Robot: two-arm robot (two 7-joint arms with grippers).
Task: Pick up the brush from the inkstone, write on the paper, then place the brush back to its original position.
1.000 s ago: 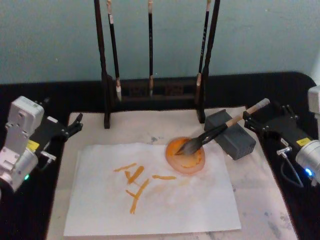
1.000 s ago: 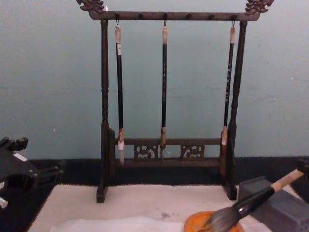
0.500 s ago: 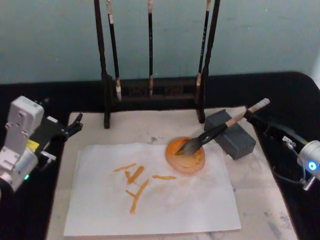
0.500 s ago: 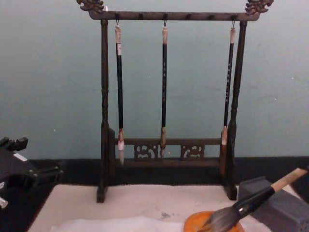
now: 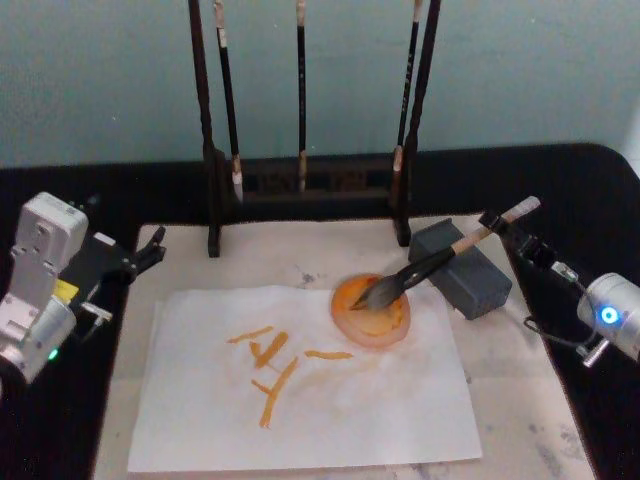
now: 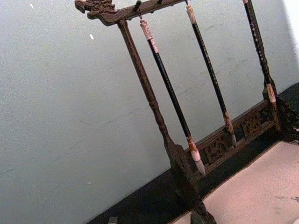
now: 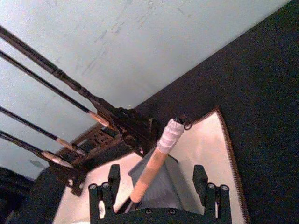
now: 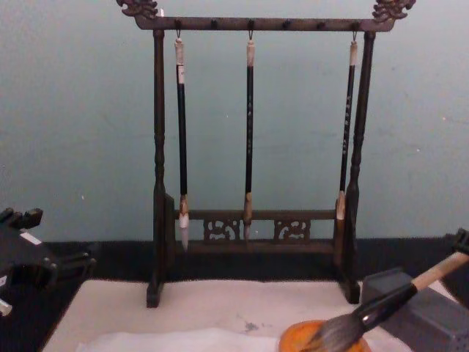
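Right wrist view is showing the right gripper (image 7: pixel 156 173) with fingers wide around the brush (image 5: pixel 432 262) handle; the brush is lying on the inkstone (image 5: pixel 478 288), tuft in the orange dish (image 5: pixel 372 318); the left gripper (image 5: pixel 140 256) is sitting parked at left.

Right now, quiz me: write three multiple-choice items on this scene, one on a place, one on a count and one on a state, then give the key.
1. Where does the brush have its tuft?
A. on the orange dish
B. on the paper
C. on the felt mat

2. How many thin brushes hang on the rack?
A. two
B. three
C. four

3. How is the right gripper set?
A. shut on the handle
B. open, a finger on either side of the handle
C. shut, far from the brush

Key: 1 A, the tuft lies on the dish and the handle leans on the grey block. 2 B, three hang from the top bar. 3 B, the handle runs between the fingers with gaps showing.
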